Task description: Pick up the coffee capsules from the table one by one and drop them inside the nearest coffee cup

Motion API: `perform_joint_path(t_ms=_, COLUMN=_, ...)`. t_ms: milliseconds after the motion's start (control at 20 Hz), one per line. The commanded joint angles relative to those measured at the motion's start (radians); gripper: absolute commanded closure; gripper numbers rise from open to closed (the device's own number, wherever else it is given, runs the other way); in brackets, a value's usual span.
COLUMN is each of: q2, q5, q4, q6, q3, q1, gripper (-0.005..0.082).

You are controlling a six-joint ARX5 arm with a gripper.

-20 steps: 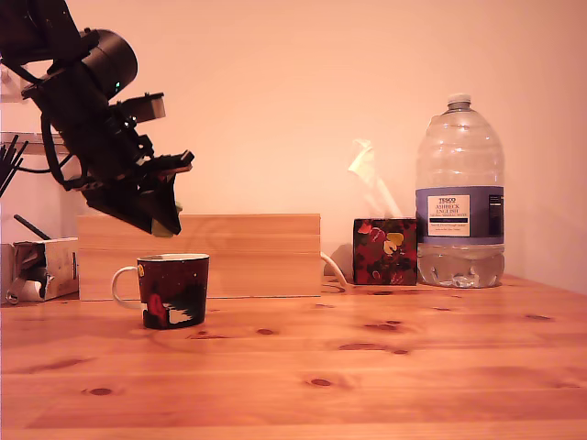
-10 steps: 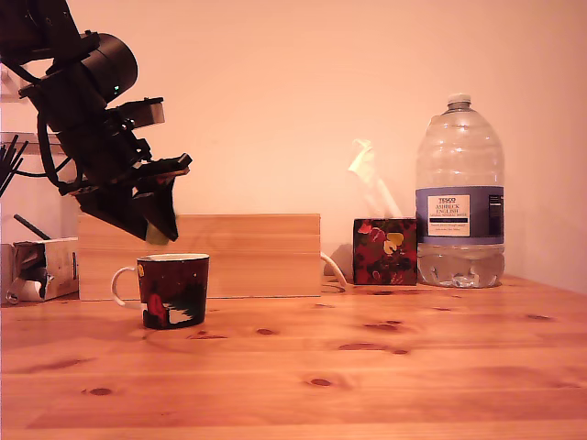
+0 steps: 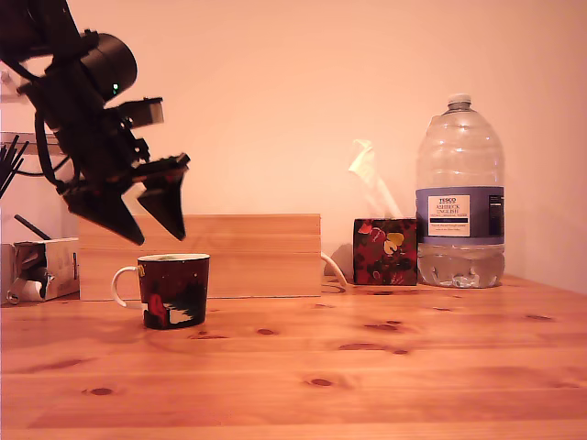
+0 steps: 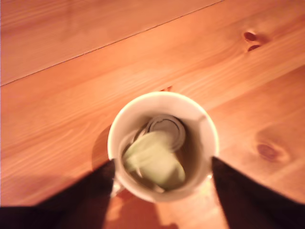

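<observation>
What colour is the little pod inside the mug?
Pale green pod, lying in the white-lined mug; the wrist view shows it best.

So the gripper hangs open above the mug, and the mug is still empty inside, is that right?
Not quite. The gripper does hang open above the mug, but the mug is not empty: the wrist view shows a pale green coffee capsule lying inside it.

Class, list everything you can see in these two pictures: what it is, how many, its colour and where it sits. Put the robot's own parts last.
Capsules: at least two, pale green, inside the mug.
Mug: one, dark with red blotches, white inside, on the table under the gripper.
Table: one, orange-brown pine.
Wooden box: one, light, behind the mug.
Tissue box: one, red and dark floral, beside the bottle.
Water bottle: one, clear, at the exterior view's right.
Cardboard box: one, pale, far left.
Gripper: one, black, open above the mug.
</observation>
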Motion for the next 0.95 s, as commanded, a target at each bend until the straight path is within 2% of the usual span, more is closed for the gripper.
perform_joint_path(t_ms=0, q2=-0.067, q5=0.019, q4=-0.012, q6=0.005, q3=-0.004, q1=-0.003, gripper=0.0711)
perform_joint_path(t_ms=50, q2=-0.090, q5=0.028, q4=-0.026, q6=0.006, q3=-0.005, q1=-0.003, gripper=0.0797)
perform_joint_path(t_ms=100, q2=-0.110, q5=0.042, q4=-0.028, q6=0.009, q3=-0.008, q1=-0.003, gripper=0.0790)
perform_joint_path(t_ms=300, q2=-0.175, q5=0.042, q4=0.026, q6=0.008, q3=-0.047, q1=-0.003, gripper=0.0789)
perform_joint_path(t_ms=650, q2=-0.386, q5=0.041, q4=0.259, q6=0.004, q3=-0.338, q1=-0.003, gripper=0.0789)
perform_joint_path(t_ms=900, q2=-0.546, q5=0.041, q4=0.310, q6=-0.023, q3=-0.501, q1=-0.003, gripper=0.0789)
